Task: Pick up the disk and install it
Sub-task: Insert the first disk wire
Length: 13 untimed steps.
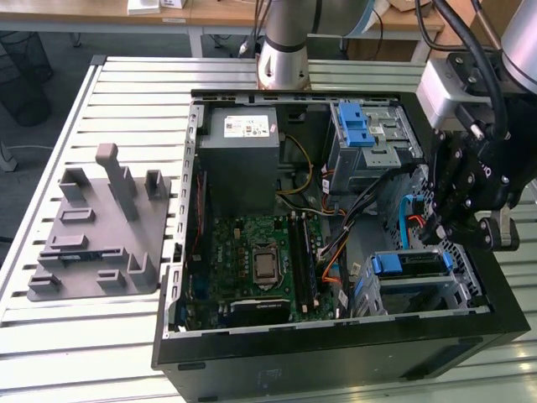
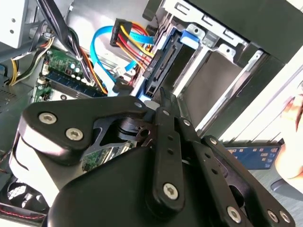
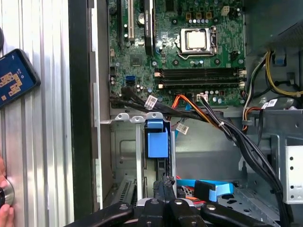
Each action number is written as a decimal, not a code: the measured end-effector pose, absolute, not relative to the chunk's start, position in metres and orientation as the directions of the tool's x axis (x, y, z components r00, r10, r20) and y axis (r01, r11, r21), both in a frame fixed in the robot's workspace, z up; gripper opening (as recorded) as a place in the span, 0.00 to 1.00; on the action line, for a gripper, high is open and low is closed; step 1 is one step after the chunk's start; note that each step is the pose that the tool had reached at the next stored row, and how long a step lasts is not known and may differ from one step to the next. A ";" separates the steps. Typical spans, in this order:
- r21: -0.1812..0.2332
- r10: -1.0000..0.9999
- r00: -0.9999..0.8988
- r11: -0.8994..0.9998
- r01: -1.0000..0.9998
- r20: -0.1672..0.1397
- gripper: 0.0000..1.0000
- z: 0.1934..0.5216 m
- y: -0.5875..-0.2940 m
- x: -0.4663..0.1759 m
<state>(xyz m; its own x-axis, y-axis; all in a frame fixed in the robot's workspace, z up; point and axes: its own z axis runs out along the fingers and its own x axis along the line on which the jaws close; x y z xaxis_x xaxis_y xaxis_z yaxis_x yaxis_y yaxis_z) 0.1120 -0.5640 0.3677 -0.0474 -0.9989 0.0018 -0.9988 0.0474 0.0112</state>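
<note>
Gripper: the gripper (image 2: 164,97) has its fingertips pressed together with nothing seen between them. The tips sit right at the disk's exposed edge, and contact is unclear.
Disk: the disk (image 2: 159,71) stands edge-on inside the lower drive cage (image 1: 457,285).
Cables: blue and orange data cables (image 2: 102,47) loop just beside that cage.
Case: open computer case (image 1: 336,357) — motherboard (image 1: 260,256) in the middle, power-supply box (image 1: 243,147) beyond it.
Table: slatted table (image 1: 126,84) — a grey fixture tray (image 1: 101,227) lies at the exterior view's left.

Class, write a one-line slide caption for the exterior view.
Robot gripper hangs close over the disk, which sits in a drive bay of the open computer case on a slatted table.
</note>
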 end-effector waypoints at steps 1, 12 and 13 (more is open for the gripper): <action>0.011 -0.999 -0.047 0.047 -0.999 0.002 0.11 0.368 -0.564 0.112; 0.011 -0.999 -0.045 0.045 -0.999 0.002 0.11 0.366 -0.550 0.121; 0.011 -0.999 -0.045 0.045 -0.999 0.002 0.11 0.365 -0.549 0.122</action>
